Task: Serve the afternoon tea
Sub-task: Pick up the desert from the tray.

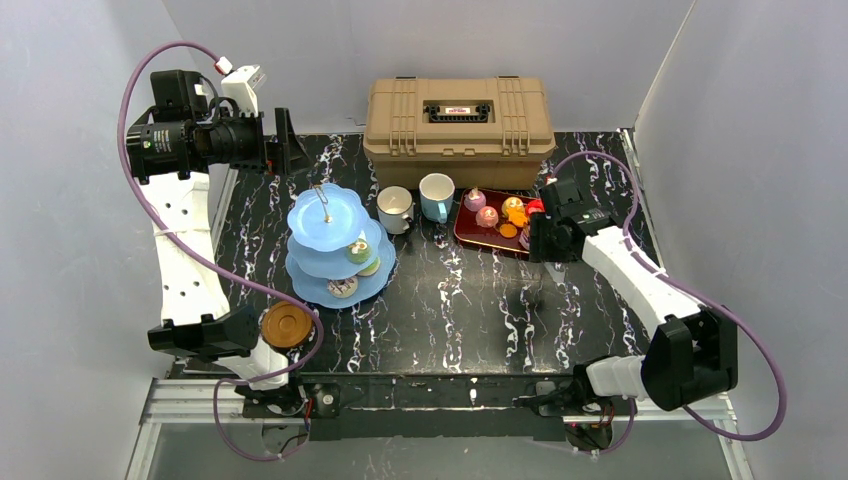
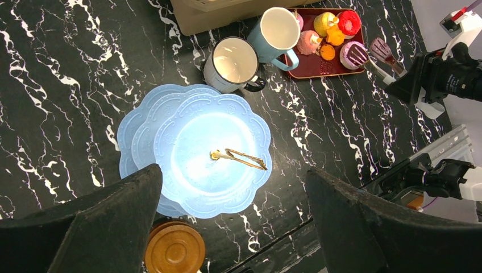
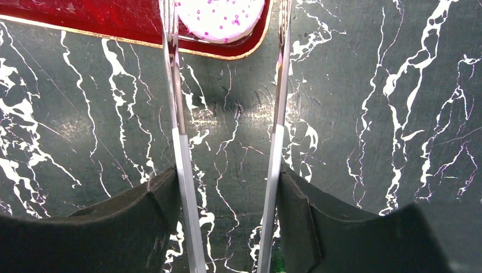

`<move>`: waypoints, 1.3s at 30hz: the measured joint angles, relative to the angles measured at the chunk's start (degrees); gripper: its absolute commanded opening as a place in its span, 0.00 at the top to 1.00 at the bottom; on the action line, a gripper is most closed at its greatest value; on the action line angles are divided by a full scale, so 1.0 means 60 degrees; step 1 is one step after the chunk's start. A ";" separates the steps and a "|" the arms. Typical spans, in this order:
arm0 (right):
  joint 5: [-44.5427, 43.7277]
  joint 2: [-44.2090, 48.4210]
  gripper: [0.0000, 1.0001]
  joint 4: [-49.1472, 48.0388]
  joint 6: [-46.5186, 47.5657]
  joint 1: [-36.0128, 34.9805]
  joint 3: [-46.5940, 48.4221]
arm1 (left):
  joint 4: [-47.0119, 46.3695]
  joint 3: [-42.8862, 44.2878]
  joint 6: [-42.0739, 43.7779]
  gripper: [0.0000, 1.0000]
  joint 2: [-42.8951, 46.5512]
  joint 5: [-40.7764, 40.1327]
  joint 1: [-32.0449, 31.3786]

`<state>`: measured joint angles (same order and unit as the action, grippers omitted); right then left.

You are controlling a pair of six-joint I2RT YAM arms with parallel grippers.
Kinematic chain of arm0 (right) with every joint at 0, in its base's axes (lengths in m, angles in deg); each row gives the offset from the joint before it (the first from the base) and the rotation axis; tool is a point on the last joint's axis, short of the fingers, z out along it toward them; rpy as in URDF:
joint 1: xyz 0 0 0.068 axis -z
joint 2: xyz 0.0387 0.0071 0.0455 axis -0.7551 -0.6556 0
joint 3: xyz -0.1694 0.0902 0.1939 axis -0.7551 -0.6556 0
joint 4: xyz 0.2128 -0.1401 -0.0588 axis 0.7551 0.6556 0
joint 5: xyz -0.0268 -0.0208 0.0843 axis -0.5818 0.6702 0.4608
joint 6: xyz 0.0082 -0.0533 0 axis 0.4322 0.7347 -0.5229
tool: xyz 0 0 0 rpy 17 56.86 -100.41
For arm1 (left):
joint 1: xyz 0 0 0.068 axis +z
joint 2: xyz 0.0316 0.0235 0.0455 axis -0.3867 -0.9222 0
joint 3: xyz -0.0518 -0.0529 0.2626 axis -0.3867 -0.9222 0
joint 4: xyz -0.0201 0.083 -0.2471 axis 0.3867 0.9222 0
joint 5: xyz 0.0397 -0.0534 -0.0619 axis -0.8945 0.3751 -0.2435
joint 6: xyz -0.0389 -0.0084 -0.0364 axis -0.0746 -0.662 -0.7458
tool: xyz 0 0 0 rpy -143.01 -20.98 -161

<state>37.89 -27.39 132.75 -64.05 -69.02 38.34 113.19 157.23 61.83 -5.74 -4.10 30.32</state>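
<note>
**Tea service partly laid: three treats on the stand, the rest on the tray**

Overhead view: a pale blue three-tier cake stand (image 1: 315, 225) sits at the left. It has three small cakes (image 1: 358, 250) on its lower tiers. More treats wait on a red tray (image 1: 478, 240) to the right. A white mug (image 1: 395, 208) and a blue mug (image 1: 437, 195) stand between them, not yet on the brown saucers (image 1: 287, 325) stacked near left. Most of the serving looks undone.

Left wrist view: the left gripper (image 2: 233, 176) is spread wide and empty, high above the stand's bare top tier.

Right wrist view: the right gripper (image 3: 227, 182) grips metal tongs (image 3: 177, 148), one finger pressed on each arm. The tong tips sit apart, either side of a white, pink-sprinkled cake (image 3: 219, 17) at the tray's edge.
</note>
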 measured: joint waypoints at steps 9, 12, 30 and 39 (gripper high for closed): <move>0.0124 -0.0120 0.34 -0.0160 -0.0004 0.0011 -0.0018 | -0.0004 0.0000 0.0000 0.05 0.0000 0.0000 0.0022; 0.0219 -0.0120 0.34 -0.0204 -0.0004 0.0011 -0.0058 | -0.0004 0.0000 0.0000 0.05 0.0000 0.0000 0.0033; 0.0718 -0.0138 0.61 -0.0433 -0.0007 0.0011 -0.0641 | -0.0062 0.0000 -0.0004 0.05 0.0000 0.0000 0.0033; 0.0747 -0.0138 0.79 -0.0466 0.0000 0.0018 -0.0641 | -0.0069 0.0000 -0.0004 0.05 0.0000 0.0000 0.0033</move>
<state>42.38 -28.22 129.96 -64.05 -68.91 34.49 112.77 157.23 61.81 -5.74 -4.10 30.52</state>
